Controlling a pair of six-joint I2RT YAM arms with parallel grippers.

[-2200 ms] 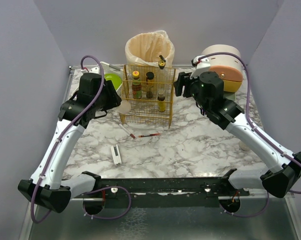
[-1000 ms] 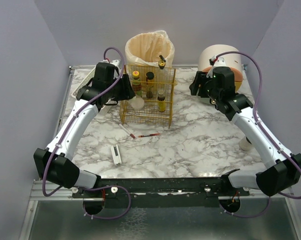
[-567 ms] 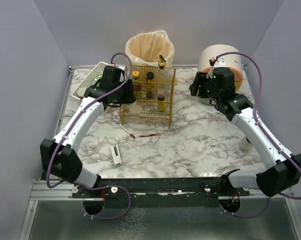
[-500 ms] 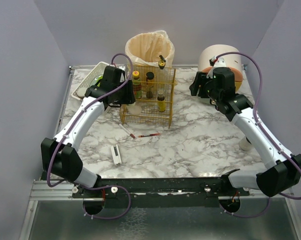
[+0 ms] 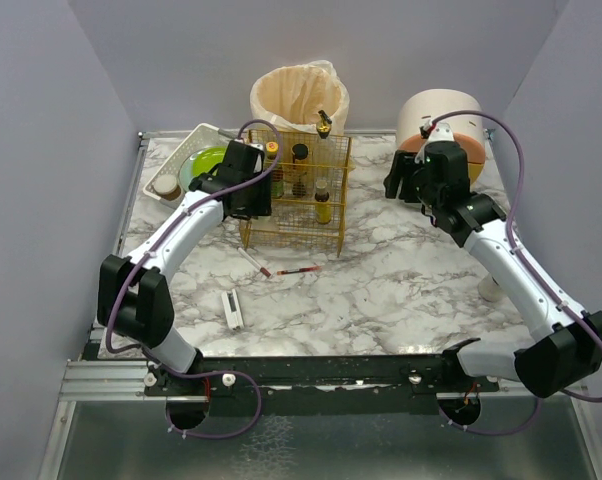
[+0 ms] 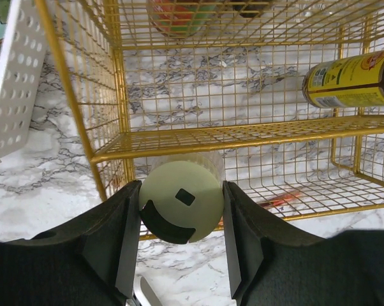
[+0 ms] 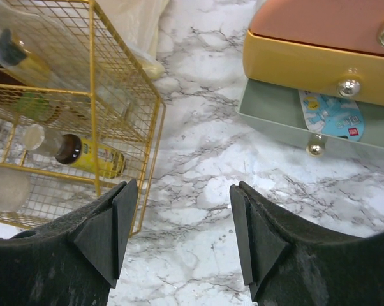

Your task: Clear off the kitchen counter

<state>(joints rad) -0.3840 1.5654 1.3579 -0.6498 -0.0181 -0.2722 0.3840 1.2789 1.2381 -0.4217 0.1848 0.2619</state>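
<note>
L gripper (image 6: 181, 203) clamped pale jar (image 6: 179, 191) at gold rack (image 6: 243, 132) (R gripper (image 7: 179, 233) open, empty); risk was jar snagging shelf wire & slipping.

Print on the yellow bottle label (image 6: 345, 80) and blue sticker (image 7: 331, 113) is too blurred to read.

Kitchen setup, marble counter (image 5: 381, 290), spice rack (image 5: 296, 190)

Marble worktop (image 5: 381, 290): gold wire rack (image 5: 293, 236) centre-far, bin (image 5: 296, 95) behind, dish tray (image 5: 203, 130) far L, red pen (image 5: 296, 271) + white stick (image 5: 234, 309) near.
</note>
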